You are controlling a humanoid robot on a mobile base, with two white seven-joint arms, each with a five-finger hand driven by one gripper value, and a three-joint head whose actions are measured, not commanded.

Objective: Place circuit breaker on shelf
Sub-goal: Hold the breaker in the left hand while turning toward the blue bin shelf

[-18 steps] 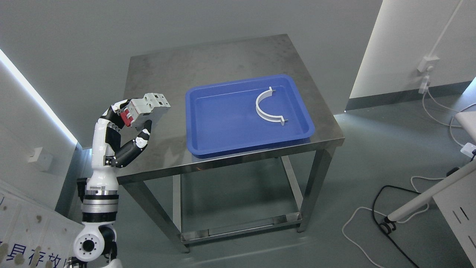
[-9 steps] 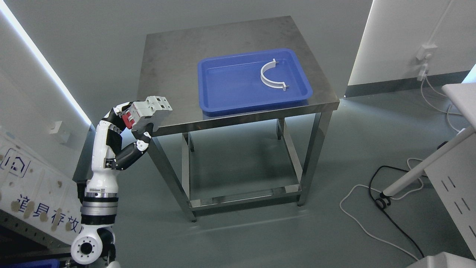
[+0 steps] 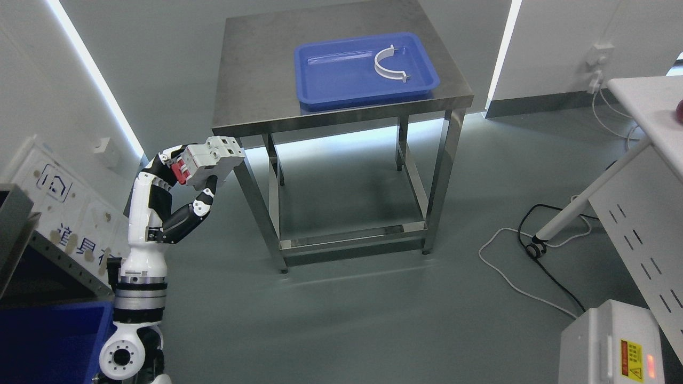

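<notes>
My left hand is raised at the left of the head view, fingers curled around a grey circuit breaker with red switches. The breaker is held in the air, in front of the steel table's near left corner and apart from it. At the far left edge a grey metal shelf frame shows, with a blue bin below it. My right arm is out of sight.
The steel table stands at top centre, carrying a blue tray with a white curved bracket. Cables trail on the floor at right, beside a white desk and a white box.
The whole picture has shifted: the camera has backed away, so the table sits higher and smaller. My left hand keeps its hold on the breaker. The shelf frame and blue bin have come into view.
</notes>
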